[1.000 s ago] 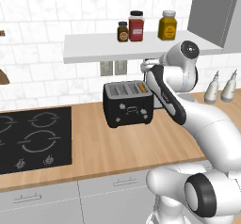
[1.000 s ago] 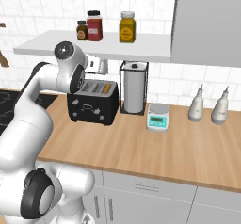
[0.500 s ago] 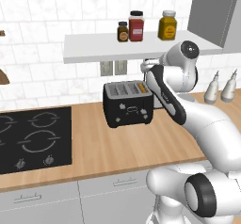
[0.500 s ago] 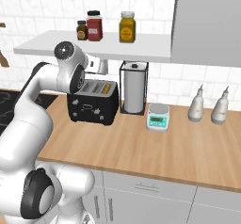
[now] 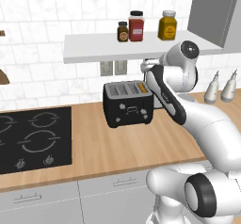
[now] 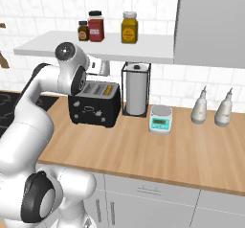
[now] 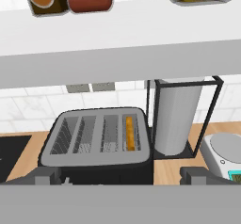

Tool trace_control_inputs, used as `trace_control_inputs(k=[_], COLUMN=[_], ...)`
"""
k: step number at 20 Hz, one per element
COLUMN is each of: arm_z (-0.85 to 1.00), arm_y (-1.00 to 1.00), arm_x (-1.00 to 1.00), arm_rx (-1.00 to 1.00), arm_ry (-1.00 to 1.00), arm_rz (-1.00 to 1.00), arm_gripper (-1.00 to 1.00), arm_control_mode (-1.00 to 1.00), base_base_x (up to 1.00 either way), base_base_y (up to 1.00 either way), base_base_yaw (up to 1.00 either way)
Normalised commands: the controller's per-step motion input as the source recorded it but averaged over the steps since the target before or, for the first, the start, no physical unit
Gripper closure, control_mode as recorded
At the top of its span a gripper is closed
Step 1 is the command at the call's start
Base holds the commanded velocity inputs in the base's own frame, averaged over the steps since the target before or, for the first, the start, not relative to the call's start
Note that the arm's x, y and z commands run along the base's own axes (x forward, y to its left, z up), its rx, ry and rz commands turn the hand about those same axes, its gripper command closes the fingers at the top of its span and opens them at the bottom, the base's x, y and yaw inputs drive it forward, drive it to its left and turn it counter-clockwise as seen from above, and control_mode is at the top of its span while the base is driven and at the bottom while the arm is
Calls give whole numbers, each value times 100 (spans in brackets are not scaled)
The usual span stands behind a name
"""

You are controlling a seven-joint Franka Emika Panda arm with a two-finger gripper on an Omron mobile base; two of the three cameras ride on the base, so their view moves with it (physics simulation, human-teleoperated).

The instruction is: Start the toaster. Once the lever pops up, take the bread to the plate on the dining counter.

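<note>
A: So had anything changed over the last second?
B: Nothing; the tool (image 7: 120, 173) hung wide open and empty above the black boxy four-slot toaster (image 5: 129, 104) on the wooden worktop (image 5: 122, 145); the tan bread slice (image 7: 130, 132) sat in the rightmost slot.
A: Obstacles?
B: The white paper-towel roll in its black wire stand (image 6: 136, 88) just beside, the white shelf (image 5: 117, 45) overhead; the right-hand lever looked pressed.

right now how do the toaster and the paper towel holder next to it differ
The toaster is a low, wide, solid black box with a grey slotted top; the paper towel holder is a tall, narrow, open black wire frame around an upright white roll. The toaster holds bread in one end slot, the one nearest the holder; the holder carries only the roll. The toaster stands nearer the hob, the holder nearer the kitchen scale. Both sit on the wooden worktop under the shelf.
</note>
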Motion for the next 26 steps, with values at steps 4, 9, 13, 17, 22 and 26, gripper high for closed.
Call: trace_control_inputs(k=[4,9,13,17,22,26], arm_z=[0,0,0,0,0,0], arm_y=[0,0,0,0,0,0], arm_x=[0,0,0,0,0,0], arm_rx=[0,0,0,0,0,0], arm_ry=[0,0,0,0,0,0], arm_rz=[0,0,0,0,0,0], arm_gripper=[-100,-100,-100,-100,-100,-100], arm_control_mode=[-100,-100,-100,-100,-100,-100], base_base_x=[0,0,0,0,0,0], base_base_y=[0,0,0,0,0,0], base_base_yaw=[0,0,0,0,0,0])
